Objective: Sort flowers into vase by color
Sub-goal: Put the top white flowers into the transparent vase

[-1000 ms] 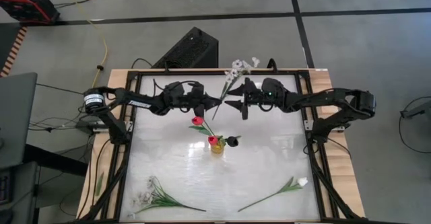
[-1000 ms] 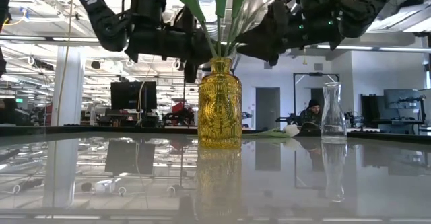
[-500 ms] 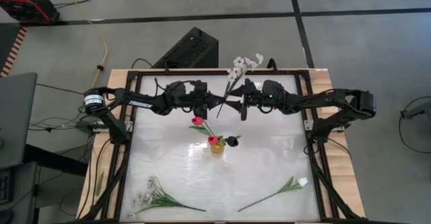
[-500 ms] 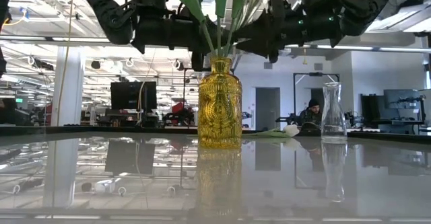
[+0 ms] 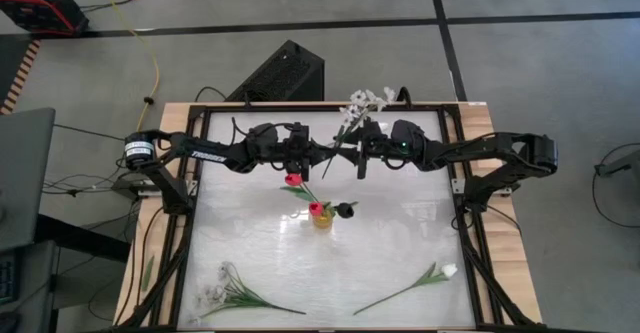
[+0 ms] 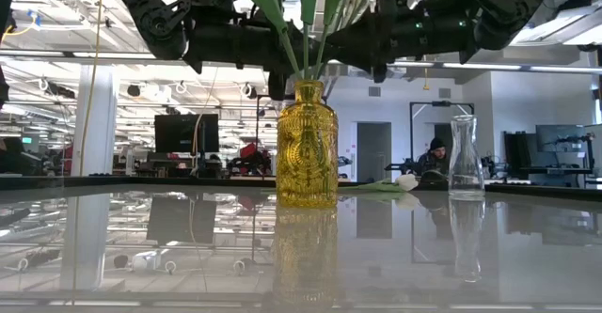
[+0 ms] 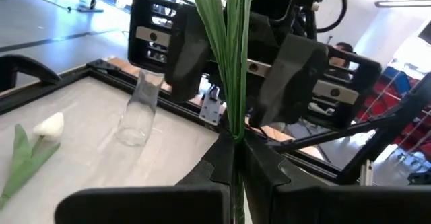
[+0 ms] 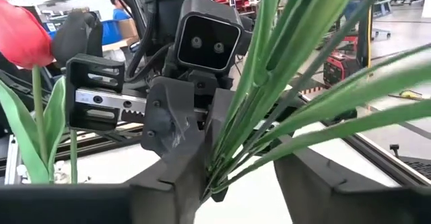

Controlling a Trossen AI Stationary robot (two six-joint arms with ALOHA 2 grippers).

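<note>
A spray of tiny white blossoms (image 5: pixel 366 100) slants up over the table's far middle, with its green stems (image 7: pixel 232 62) running down between my two grippers, which face each other. My left gripper (image 5: pixel 329 156) is shut on the stems. My right gripper (image 5: pixel 348 155) is open, its fingers (image 7: pixel 296 69) standing on either side of the same stems, a little higher up. A yellow vase (image 5: pixel 322 219) at mid-table holds red tulips (image 5: pixel 293 180) and a dark tulip (image 5: pixel 345 210). A white tulip (image 5: pixel 440 273) and a second white spray (image 5: pixel 228 295) lie flat near the near edge. My left gripper pinches the spray's bunched green stems (image 7: pixel 235 133) near their lower end between its two fingers, which come level from the table's left and lie across the stems. The spray is lifted clear of the table and stands tilted, its blossoms leaning toward the far right.
A clear glass vase (image 6: pixel 467 153) stands on the table's right half, also seen in the left wrist view as a clear vase (image 7: pixel 138 106). The yellow vase (image 6: pixel 307 148) stands just nearer than both grippers. A black box (image 5: pixel 285 73) sits beyond the far edge.
My left gripper has risen a little and edged slightly toward the table's right, closing on my right gripper and carrying the spray with it. The spray's blossoms have swung toward the far right, and its stems now stand between the right gripper's fingers.
</note>
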